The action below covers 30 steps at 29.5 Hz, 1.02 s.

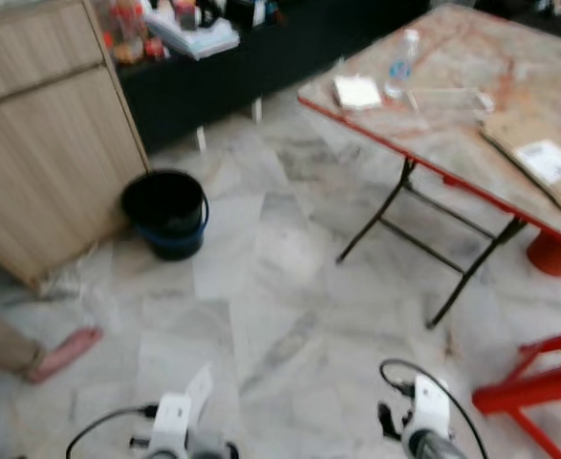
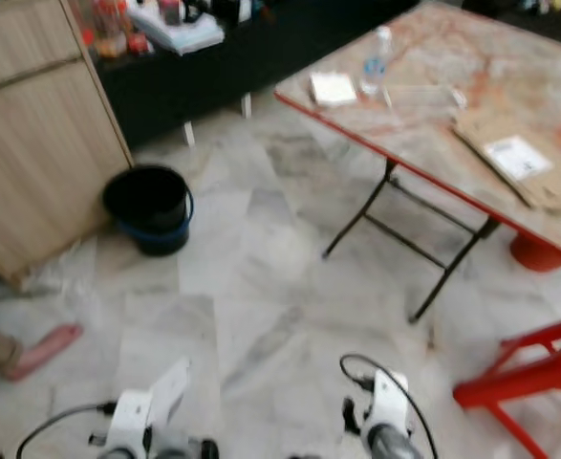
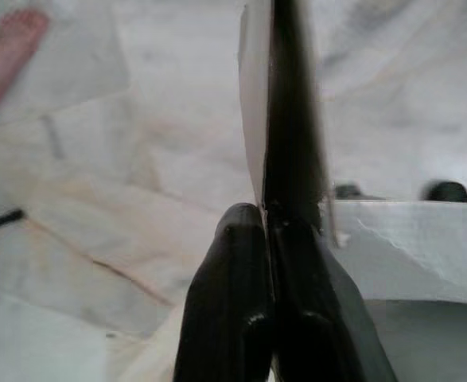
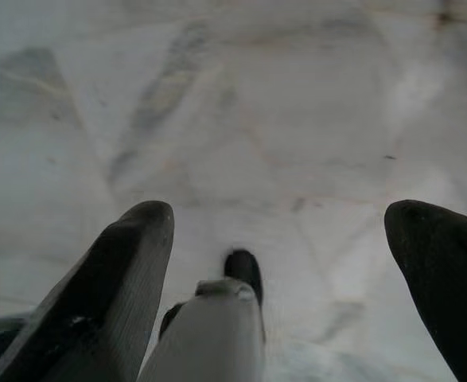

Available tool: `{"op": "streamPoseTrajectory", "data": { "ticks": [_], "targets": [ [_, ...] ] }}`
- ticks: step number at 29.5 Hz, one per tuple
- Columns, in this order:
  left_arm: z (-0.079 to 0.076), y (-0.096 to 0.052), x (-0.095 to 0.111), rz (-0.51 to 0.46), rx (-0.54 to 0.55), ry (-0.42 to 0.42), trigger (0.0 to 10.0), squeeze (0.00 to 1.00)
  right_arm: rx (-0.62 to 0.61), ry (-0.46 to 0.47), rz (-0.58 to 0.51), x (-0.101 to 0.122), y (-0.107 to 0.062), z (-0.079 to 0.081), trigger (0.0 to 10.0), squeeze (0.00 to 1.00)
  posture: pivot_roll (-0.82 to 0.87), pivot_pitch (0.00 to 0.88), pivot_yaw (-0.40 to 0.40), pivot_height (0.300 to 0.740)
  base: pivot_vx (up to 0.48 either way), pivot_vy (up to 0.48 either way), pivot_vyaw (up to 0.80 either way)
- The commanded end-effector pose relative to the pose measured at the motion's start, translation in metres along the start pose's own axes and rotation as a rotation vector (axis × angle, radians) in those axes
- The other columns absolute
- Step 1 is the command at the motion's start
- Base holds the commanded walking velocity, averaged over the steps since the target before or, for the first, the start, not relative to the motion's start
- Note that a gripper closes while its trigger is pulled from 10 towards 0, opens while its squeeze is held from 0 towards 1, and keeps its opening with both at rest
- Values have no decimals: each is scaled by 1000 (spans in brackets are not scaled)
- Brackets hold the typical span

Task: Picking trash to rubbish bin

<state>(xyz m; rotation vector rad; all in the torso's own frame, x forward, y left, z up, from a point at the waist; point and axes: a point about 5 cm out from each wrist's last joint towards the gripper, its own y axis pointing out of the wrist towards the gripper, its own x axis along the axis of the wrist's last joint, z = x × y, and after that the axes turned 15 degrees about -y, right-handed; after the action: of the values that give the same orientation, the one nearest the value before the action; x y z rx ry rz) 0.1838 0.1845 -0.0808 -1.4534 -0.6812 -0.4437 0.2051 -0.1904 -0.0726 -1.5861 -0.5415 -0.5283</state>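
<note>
A black rubbish bin [image 1: 165,212] with a blue handle stands on the marble floor beside the wooden cabinet, ahead and to my left. My left gripper [image 3: 279,143] is held low in front of me, shut on a flat piece of white paper [image 3: 253,119]. That paper [image 1: 201,385] sticks up above my left wrist in the left eye view, well short of the bin. My right gripper [image 4: 281,239] hangs open over bare floor with nothing between its fingers [image 4: 130,270].
A folding table [image 1: 423,143] with red edges and black legs fills the right, carrying a water bottle [image 1: 401,59], papers and cardboard. A red stool [image 1: 538,387] stands at the lower right. A person's foot [image 1: 62,352] in a pink slipper is at the left. Open floor lies between me and the bin.
</note>
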Motion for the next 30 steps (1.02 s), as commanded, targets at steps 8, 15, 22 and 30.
{"op": "streamPoseTrajectory", "data": {
  "ticks": [8,15,22,30],
  "targets": [
    [1,-4,-16,58,21,-8,10000,0,-44,-33,11,-7,-2,-14,10000,0,63,171,-27,740,393,0,351],
    [3,-6,-24,78,33,-13,10000,0,-55,-16,16,-9,-3,-18,10000,0,66,169,-42,740,393,0,746],
    [3,-7,-25,76,48,-38,10000,0,-61,-6,16,-8,-3,-22,10000,0,79,164,-64,740,391,0,63],
    [0,-8,-28,85,50,-50,10000,0,-63,-49,-6,0,-3,-29,10000,0,76,150,-85,740,384,0,0]
  ]
}}
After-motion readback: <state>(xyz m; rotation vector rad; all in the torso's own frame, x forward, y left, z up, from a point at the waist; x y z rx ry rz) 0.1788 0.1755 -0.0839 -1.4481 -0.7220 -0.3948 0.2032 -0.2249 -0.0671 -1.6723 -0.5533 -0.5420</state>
